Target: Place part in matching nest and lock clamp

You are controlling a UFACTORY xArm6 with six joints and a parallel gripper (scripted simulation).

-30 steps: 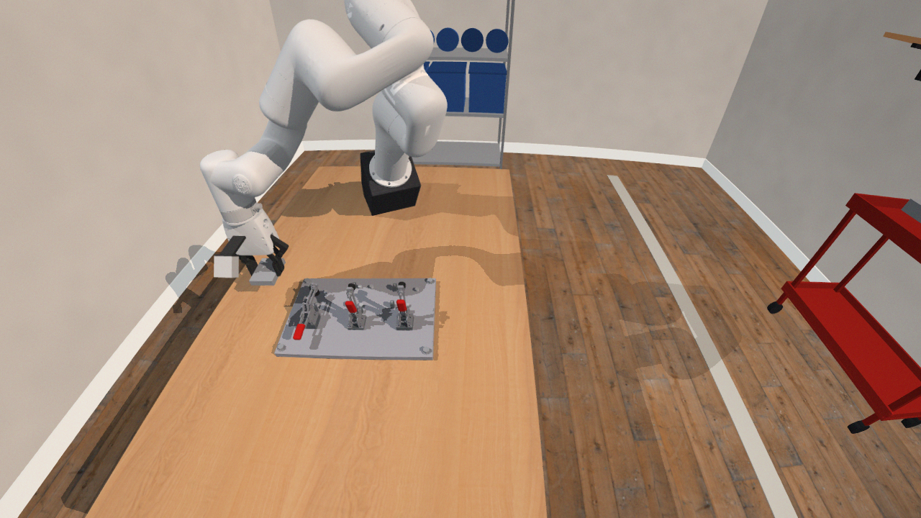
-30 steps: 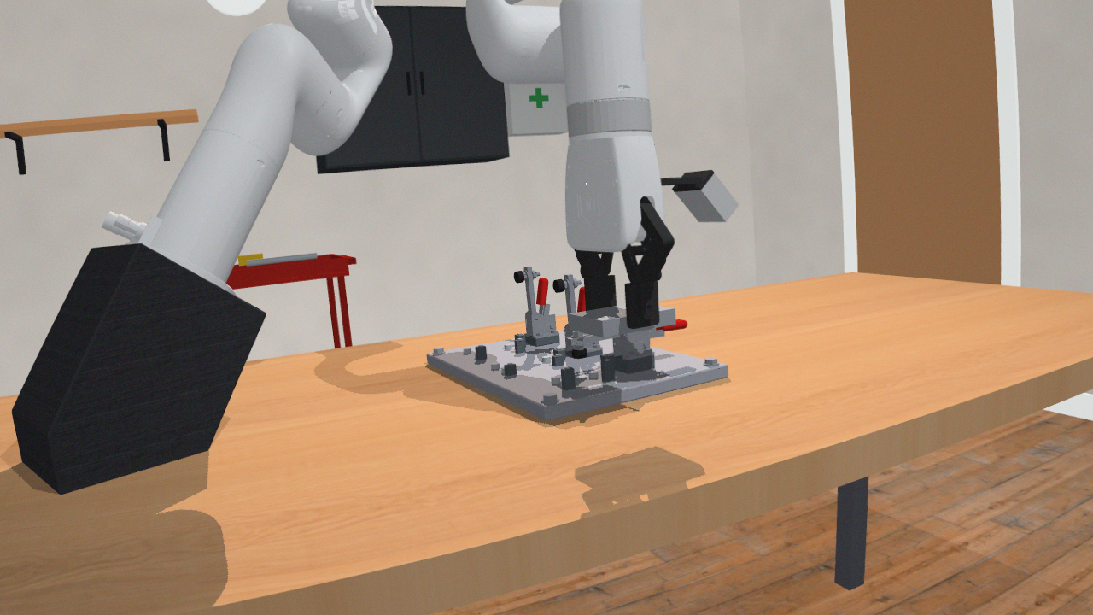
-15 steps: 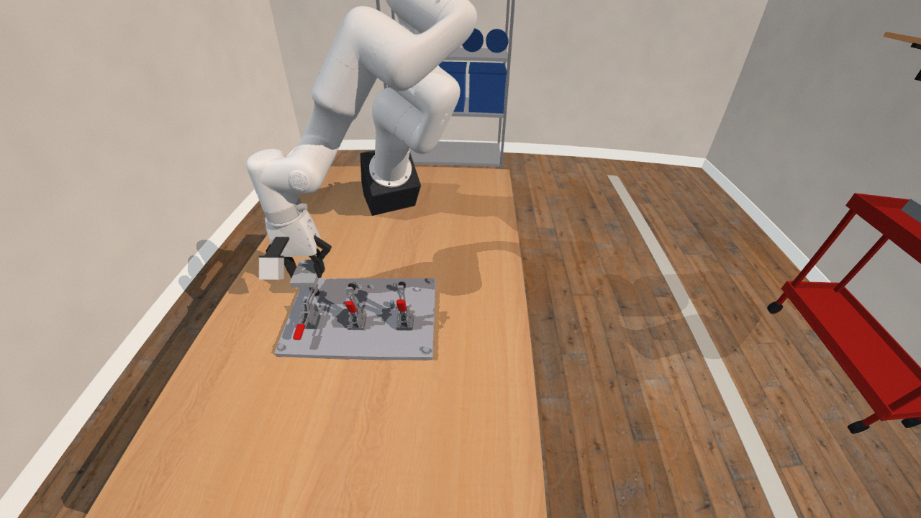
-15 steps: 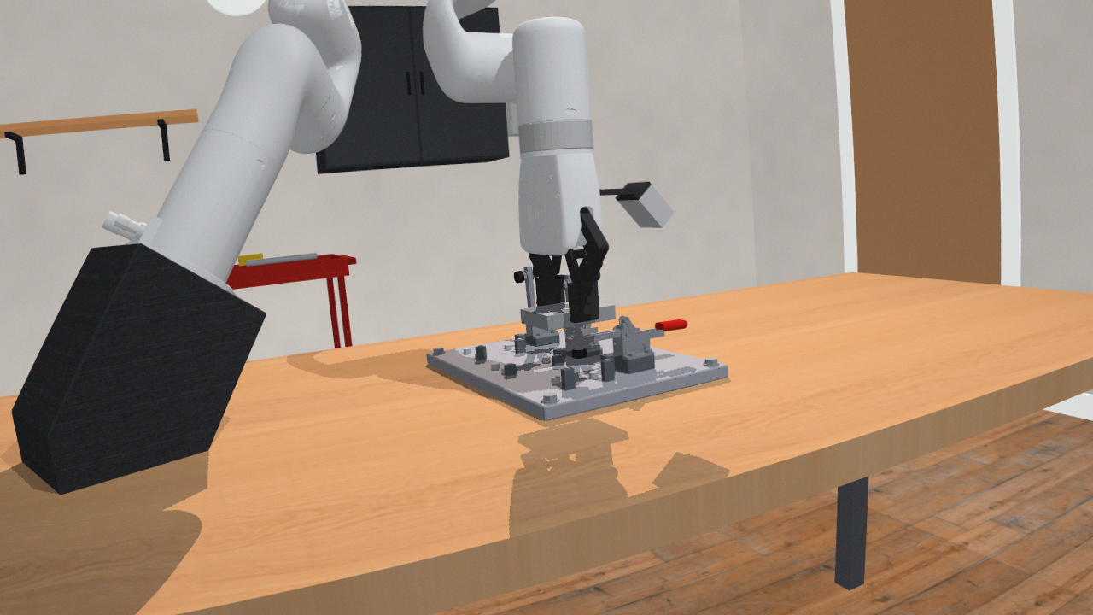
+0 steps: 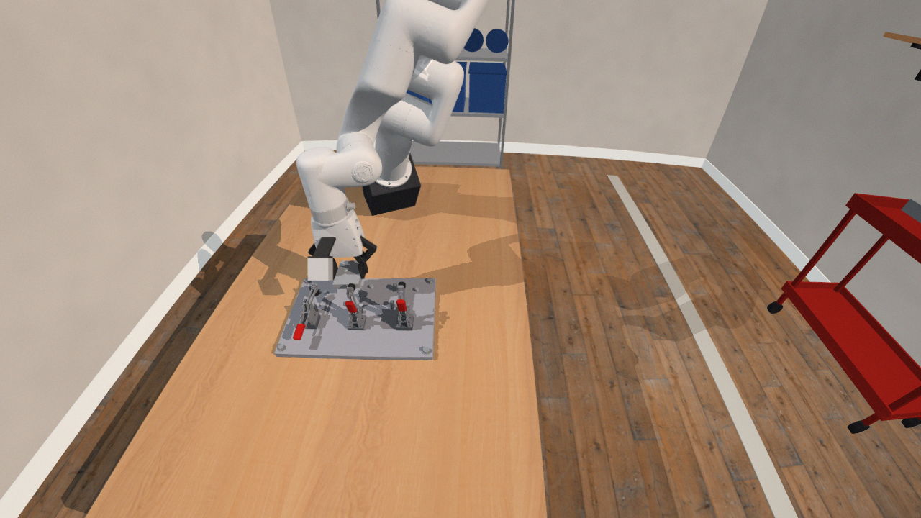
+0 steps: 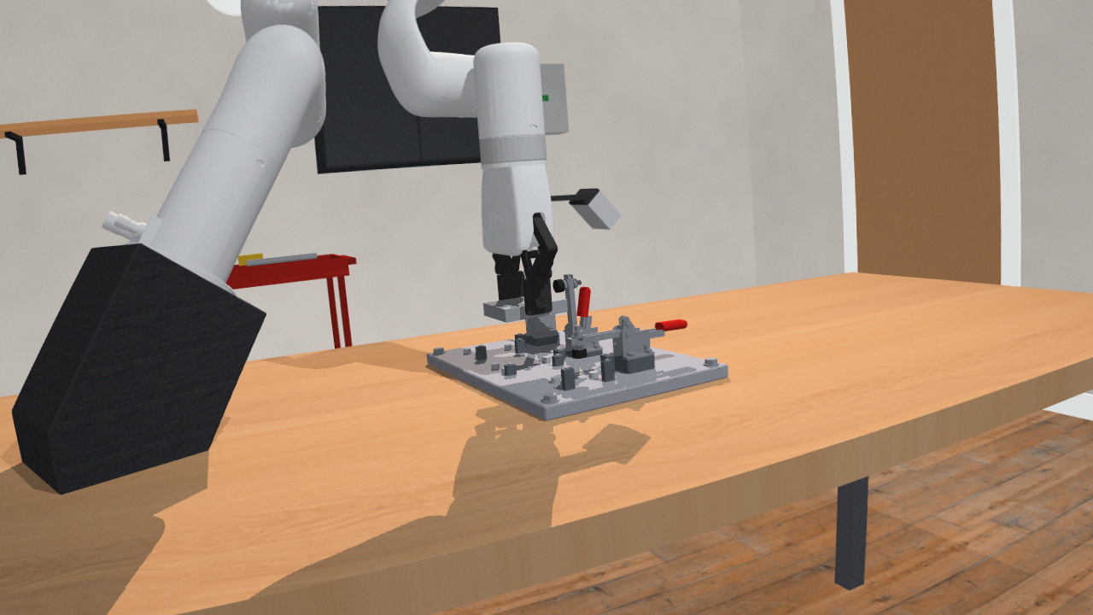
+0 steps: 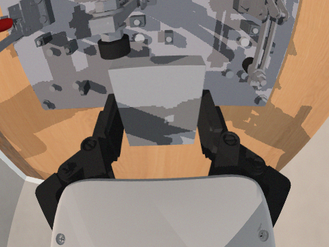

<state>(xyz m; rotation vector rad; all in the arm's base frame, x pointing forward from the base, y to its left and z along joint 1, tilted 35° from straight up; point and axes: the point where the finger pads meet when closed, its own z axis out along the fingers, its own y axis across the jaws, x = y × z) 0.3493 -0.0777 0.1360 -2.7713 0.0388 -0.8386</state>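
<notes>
My gripper [image 7: 159,105] [image 6: 522,306] [image 5: 352,264] is shut on the grey block part [image 7: 157,92] [image 6: 498,309], gripping its two long sides. It holds the part level a little above the far edge of the grey fixture plate [image 5: 360,347] [image 6: 672,374] [image 7: 62,84]. The part points toward the middle clamp [image 5: 350,306], whose red handle [image 6: 583,300] stands up. The left clamp's red handle [image 5: 298,332] [image 6: 670,325] lies flat. The right clamp [image 5: 400,304] also has its handle up. The nests' pads and blocks are small and partly shadowed.
The fixture sits on a wooden table [image 5: 321,437] [image 6: 840,343]. The arm's black base [image 5: 393,193] [image 6: 130,366] stands at the far end of the table. A red cart [image 5: 863,334] and a shelf [image 5: 483,83] stand off the table.
</notes>
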